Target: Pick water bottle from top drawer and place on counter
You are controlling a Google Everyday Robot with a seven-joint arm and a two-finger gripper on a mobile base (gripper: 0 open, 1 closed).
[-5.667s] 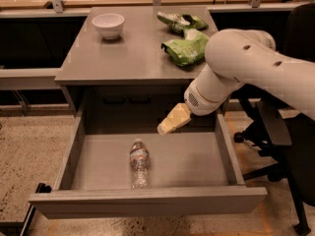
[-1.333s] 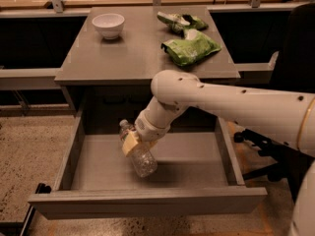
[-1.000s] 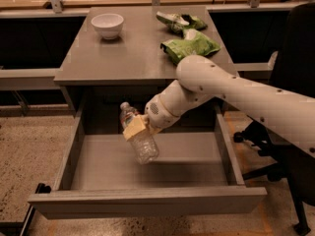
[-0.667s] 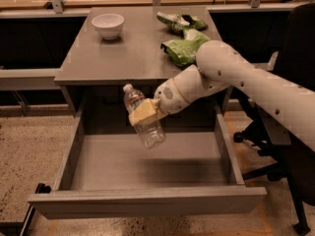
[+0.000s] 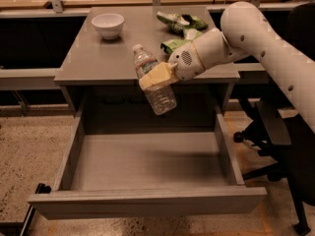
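My gripper [image 5: 156, 76] is shut on the water bottle [image 5: 158, 95], a small clear crinkled bottle with a white cap. It holds the bottle tilted in the air, cap up and to the left, over the front edge of the grey counter [image 5: 98, 58] and above the back of the open top drawer [image 5: 147, 161]. The drawer's grey floor is bare. The white arm reaches in from the upper right.
A white bowl [image 5: 108, 24] stands at the counter's back left. Green snack bags [image 5: 181, 21] lie at the back right, partly behind the arm. A dark office chair [image 5: 280, 132] stands to the right of the drawer. Pale wooden surfaces run behind.
The gripper closed on the bottle in the drawer and lifted it up and back to counter height. The drawer now holds nothing.
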